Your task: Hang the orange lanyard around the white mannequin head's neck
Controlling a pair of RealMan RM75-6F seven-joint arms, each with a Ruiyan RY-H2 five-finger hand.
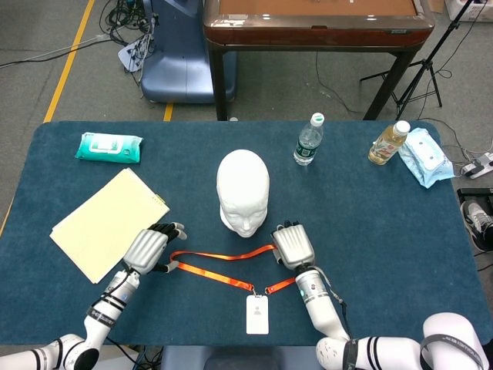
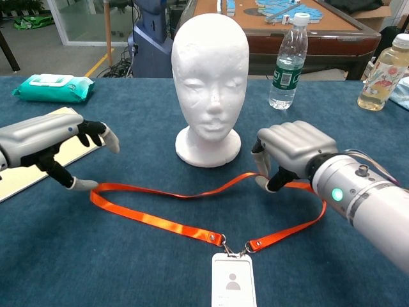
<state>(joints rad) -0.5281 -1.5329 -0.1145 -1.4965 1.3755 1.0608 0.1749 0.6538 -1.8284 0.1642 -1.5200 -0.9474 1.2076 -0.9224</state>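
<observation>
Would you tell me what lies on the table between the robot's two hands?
Only the orange lanyard, its strap running from near the left hand across bare blue cloth to the right hand, in front of the mannequin head; the chest view shows it best.

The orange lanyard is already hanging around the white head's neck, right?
No. The orange lanyard is not around the neck; it lies flat on the table in front of the white mannequin head, as the chest view shows.
</observation>
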